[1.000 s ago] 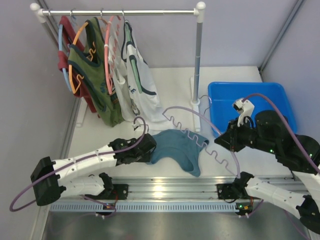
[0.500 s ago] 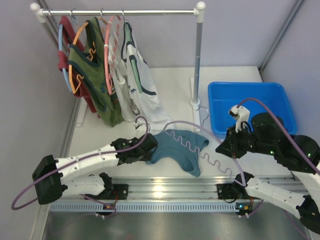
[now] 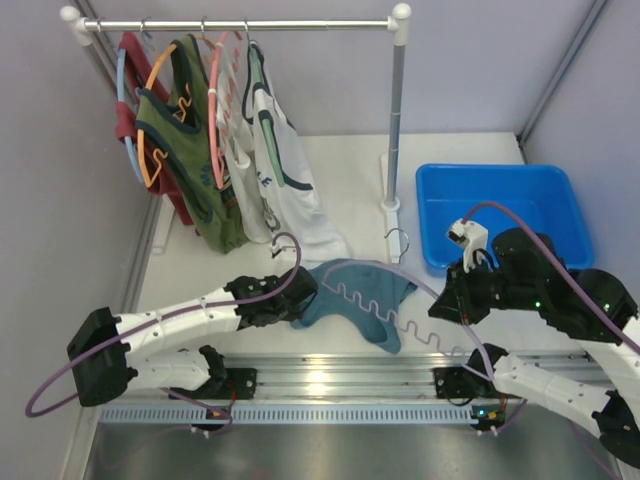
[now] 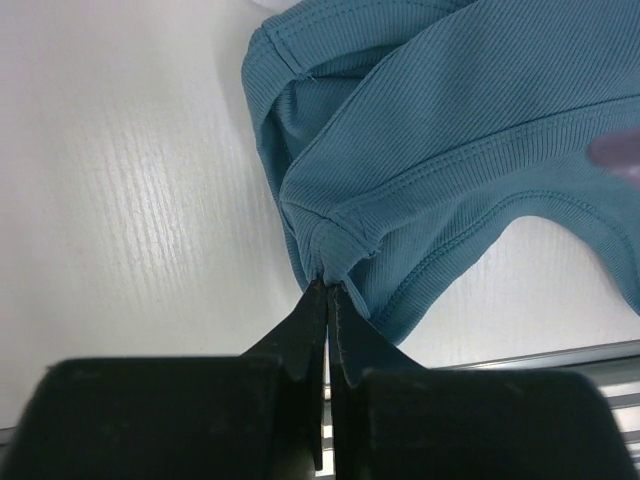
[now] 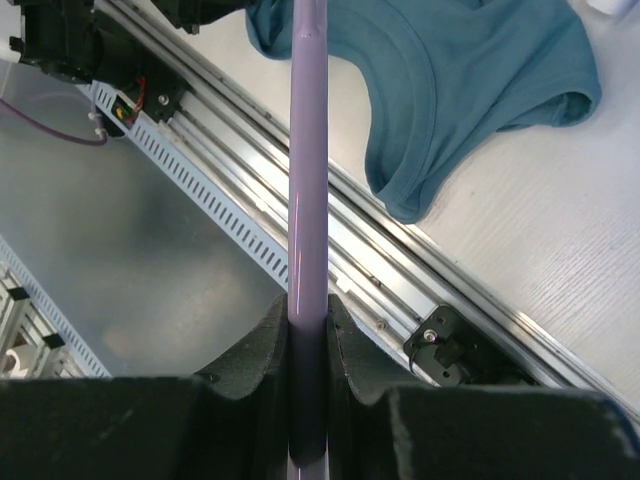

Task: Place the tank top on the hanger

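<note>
tank top [image 3: 352,314] flat, long axis left-right | left tool [image 4: 328,292] pinching its hem | right tool [image 5: 307,312] clamps hanger [image 5: 305,150]

The white wood-grain table [image 3: 350,170] carries a flat teal ribbed-fabric tank top [image 3: 352,292], a rectangular blue plastic bin [image 3: 495,170] and a white garment-rack foot [image 3: 392,206].

Plain teal tank top [image 4: 480,120]; pale lavender hanger [image 5: 308,150]; blue bin [image 3: 497,208].
</note>
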You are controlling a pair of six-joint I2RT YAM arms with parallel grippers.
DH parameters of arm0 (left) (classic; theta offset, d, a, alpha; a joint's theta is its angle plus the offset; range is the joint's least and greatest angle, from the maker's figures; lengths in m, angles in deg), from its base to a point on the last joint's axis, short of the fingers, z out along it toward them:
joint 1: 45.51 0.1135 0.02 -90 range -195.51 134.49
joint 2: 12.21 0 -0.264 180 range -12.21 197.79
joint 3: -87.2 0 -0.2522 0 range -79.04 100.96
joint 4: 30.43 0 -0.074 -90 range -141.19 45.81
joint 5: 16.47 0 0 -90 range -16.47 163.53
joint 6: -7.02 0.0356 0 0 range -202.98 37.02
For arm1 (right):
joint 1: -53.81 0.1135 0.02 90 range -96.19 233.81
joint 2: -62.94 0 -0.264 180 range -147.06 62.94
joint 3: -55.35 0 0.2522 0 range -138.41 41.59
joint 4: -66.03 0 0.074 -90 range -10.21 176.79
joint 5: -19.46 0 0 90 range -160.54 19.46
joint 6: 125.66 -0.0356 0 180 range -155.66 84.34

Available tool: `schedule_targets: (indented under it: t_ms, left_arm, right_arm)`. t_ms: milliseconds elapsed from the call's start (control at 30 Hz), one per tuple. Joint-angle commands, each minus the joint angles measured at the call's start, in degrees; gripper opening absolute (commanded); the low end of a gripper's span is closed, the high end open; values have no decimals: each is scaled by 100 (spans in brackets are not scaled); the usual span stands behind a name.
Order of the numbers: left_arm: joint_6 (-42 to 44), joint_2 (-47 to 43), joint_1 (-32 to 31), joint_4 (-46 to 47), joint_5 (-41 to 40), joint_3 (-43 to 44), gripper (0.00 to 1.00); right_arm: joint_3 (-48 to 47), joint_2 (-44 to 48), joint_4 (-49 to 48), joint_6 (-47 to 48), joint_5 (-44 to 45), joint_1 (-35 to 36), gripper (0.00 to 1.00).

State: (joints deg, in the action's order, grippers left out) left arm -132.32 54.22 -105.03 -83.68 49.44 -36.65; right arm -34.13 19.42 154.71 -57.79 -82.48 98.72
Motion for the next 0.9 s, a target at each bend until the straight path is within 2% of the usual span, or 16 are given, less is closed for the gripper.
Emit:
schedule_targets:
  t_ms: [0,433,867]
  left_arm:
    - [30,-25,-15,-68,-262,155,0]
    - [197,-78,-24,-481,-262,682,0]
    - [487,-289,-24,-762,-95,946,0]
  right_arm:
    - [57,46,-153,121,-343,71,0]
    - [427,-6,-661,113,-686,247,0]
    - [1059,-314,-1830,-186,78,915,0]
